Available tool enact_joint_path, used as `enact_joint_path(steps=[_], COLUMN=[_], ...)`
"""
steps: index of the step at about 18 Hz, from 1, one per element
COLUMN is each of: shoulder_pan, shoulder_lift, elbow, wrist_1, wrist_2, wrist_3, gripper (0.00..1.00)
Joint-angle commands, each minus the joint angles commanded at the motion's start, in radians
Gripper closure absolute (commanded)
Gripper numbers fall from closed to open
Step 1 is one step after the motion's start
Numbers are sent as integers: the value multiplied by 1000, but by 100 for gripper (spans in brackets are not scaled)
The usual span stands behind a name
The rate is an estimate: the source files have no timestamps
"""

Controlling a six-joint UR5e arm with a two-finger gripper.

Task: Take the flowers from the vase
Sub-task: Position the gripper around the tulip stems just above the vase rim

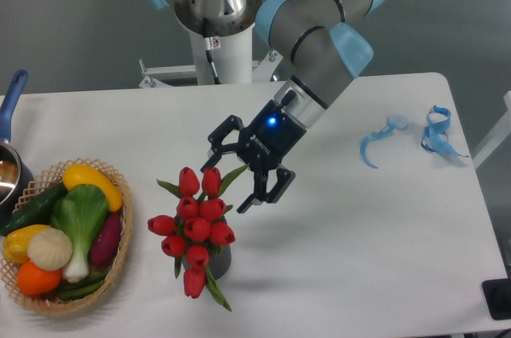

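Presently, item one: the flowers (pixel 196 226), a bunch of red tulip buds with pointed green leaves, are standing in the vase (pixel 217 257) near the front middle of the white tabletop (pixel 359 258). They are spreading wider than the vase, so only a little of its dark grey side is showing beneath the blooms. One bud is drooping low at the front, and a leaf is trailing down past the base.

Item two: the end effector (pixel 242 172) is hovering just above and to the right of the upper buds, its fingers (pixel 271 188) standing well apart and gripping nothing. One leaf tip is lying close to the gap between them, though contact cannot be judged.

Status of task: judged as early. The approach is looking nearly complete, while closing on the stems or buds and lifting the bunch clear of the vase are not yet done.

Other stock: a wicker basket (pixel 120 258) of mixed vegetables is sitting at the left edge, a blue-handled pot (pixel 9 98) is lying behind it, and blue ribbon scraps (pixel 435 132) are resting at the far right.
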Motion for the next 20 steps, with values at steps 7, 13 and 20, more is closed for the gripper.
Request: enact_joint_path(steps=[7, 13, 20], shoulder_pan=[-20, -23, -43], shoulder_lift=[-29, -68, -91], elbow=[31, 70, 92], wrist_1=[0, 2, 3], wrist_2=[-12, -14, -11], wrist_3=[-3, -3, -17], gripper=[0, 0, 0])
